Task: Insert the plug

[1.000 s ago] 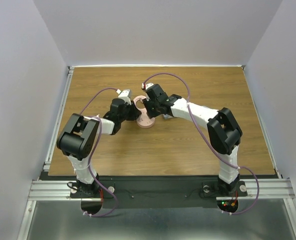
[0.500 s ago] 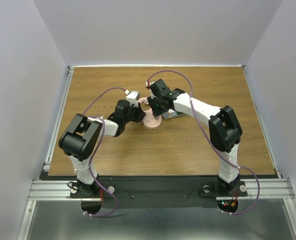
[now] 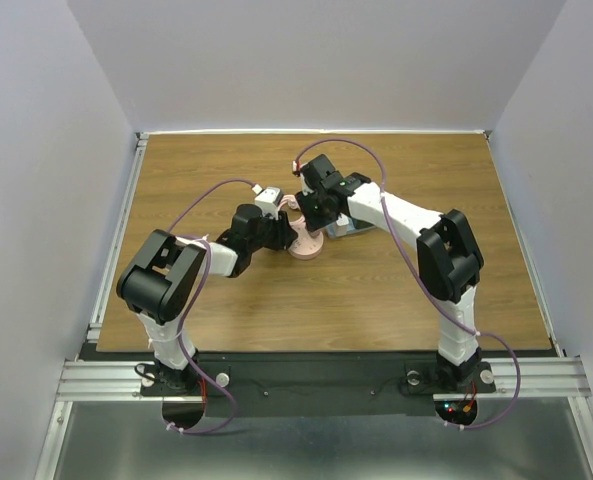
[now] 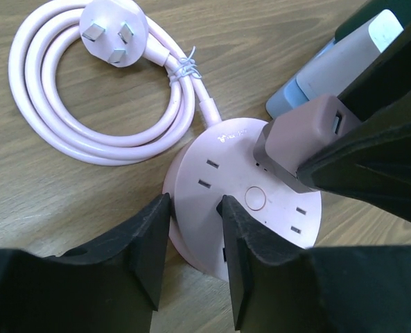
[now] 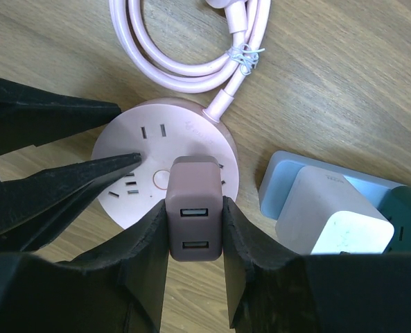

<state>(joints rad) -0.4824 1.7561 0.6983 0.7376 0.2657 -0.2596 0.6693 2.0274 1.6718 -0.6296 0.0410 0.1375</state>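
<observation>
Item 1. Right gripper (image 5: 193, 216): is clamping the mauve USB charger plug (image 5: 195, 187) between both fingers, its two USB ports facing the wrist camera. In the right wrist view, the plug is standing low at centre frame.

Item 2. Mauve USB charger plug: is sitting over the upper right part of the round pink socket hub (image 5: 184, 135), beside the hub's centre button. Whether its prongs are seated in a socket cannot be told.

Item 3. Round pink socket hub: is lying flat on the tabletop (image 3: 356, 300), at the middle of the top view, between the two arms.

Item 4. Left gripper (image 4: 193, 222): is standing with a narrow gap, the hub's near rim showing in it. Whether the fingers are pinching the hub cannot be told.

Item 5. Pink cord (image 4: 98, 149): is lying coiled and tied at upper left of the left wrist view, its three-pin wall plug (image 4: 115, 31) facing up.

Item 6. Grey block (image 5: 323, 201): is resting on a pale-blue block (image 5: 278, 184) just right of the hub, with a dark teal piece (image 5: 406, 208) at the frame's right edge.
</observation>
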